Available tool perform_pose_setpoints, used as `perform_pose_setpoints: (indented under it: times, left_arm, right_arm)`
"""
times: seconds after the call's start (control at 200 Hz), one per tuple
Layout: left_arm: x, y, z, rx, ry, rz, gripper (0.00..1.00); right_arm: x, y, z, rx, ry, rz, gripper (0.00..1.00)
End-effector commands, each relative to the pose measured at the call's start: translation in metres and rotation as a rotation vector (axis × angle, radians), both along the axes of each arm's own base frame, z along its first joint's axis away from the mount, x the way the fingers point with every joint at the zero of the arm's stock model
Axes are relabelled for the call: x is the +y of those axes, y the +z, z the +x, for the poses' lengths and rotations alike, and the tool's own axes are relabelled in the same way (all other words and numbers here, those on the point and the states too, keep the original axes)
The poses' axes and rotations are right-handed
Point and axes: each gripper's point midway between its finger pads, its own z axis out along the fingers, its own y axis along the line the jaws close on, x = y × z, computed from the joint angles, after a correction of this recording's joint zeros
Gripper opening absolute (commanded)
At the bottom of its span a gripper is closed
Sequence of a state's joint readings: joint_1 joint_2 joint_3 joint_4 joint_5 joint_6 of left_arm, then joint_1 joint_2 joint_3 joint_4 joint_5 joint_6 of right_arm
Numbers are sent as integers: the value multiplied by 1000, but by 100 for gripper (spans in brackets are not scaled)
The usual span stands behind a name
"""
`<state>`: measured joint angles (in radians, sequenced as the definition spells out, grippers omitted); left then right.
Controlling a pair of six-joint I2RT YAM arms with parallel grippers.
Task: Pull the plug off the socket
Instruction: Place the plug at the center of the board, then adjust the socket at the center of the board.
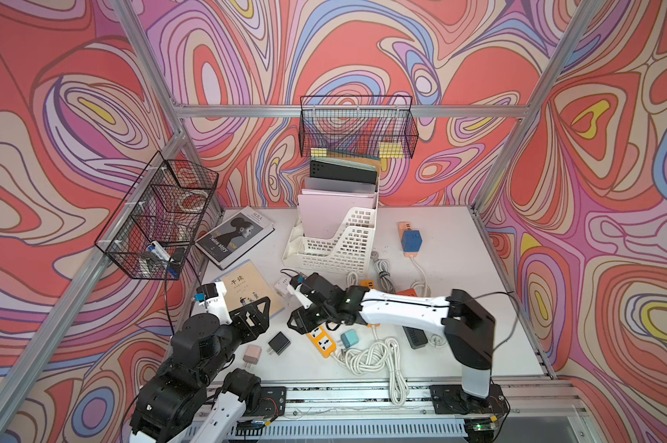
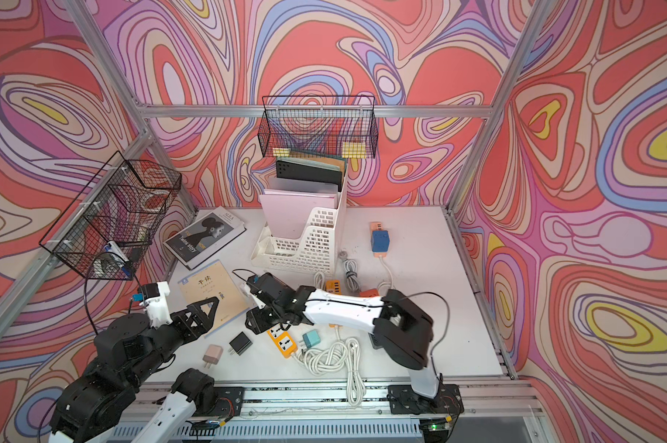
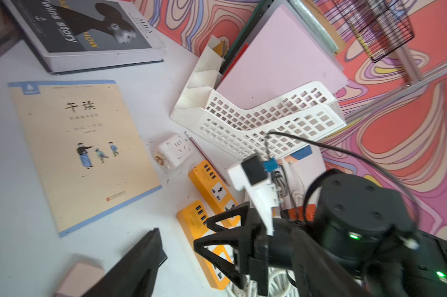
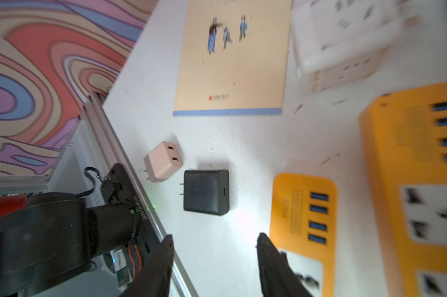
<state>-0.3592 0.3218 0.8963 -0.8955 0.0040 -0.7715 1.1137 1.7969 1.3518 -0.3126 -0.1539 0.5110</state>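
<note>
one white table [image 1: 477, 268], swirl-patterned walls [image 1: 362, 50].
black plug [image 4: 206, 191] loose by orange power strip [image 4: 303, 205]; right gripper [image 4: 215, 239] fingers apart; left gripper [image 1: 261, 310] fingers apart too.

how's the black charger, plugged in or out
Out: the black charger lies on the table, prongs bare, apart from the orange power strip.

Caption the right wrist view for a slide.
Right gripper open above the table, black charger and pink charger lying unplugged near an orange power strip.
</note>
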Motion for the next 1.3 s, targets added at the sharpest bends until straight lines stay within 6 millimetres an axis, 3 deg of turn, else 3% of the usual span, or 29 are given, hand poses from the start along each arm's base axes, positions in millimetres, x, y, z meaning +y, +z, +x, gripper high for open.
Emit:
perform_pose_setpoints:
  times: [0.0, 0.13, 0.3, 0.566, 0.706, 0.906, 1.066, 1.297]
  left_arm:
    - [-34, 9, 4, -60, -140, -168, 86]
    - [-65, -7, 12, -17, -249, -335, 82]
    - [-100, -37, 31, 143, -337, -509, 77]
    - [-136, -52, 44, 254, -374, -423, 76]
    - [-159, -66, 36, 276, -371, -370, 76]
    - [-179, -86, 25, 317, -361, -299, 76]
    - [-186, -94, 18, 336, -362, -276, 76]
    - [-179, -99, 21, 292, -355, -242, 78]
  right_arm:
    - [-47, 44, 27, -218, -197, 34, 52]
    - [-105, 54, 26, -252, -361, 36, 53]
    - [-153, 50, 20, -215, -507, 30, 53]
    - [-212, 60, 25, -312, -694, 87, 58]
    - [-221, 56, 27, -323, -695, 118, 58]
    - [-215, 35, 17, -240, -603, 124, 58]
    - [-221, 23, 10, -179, -593, 121, 59]
    - [-232, 23, 11, -120, -659, 159, 59]
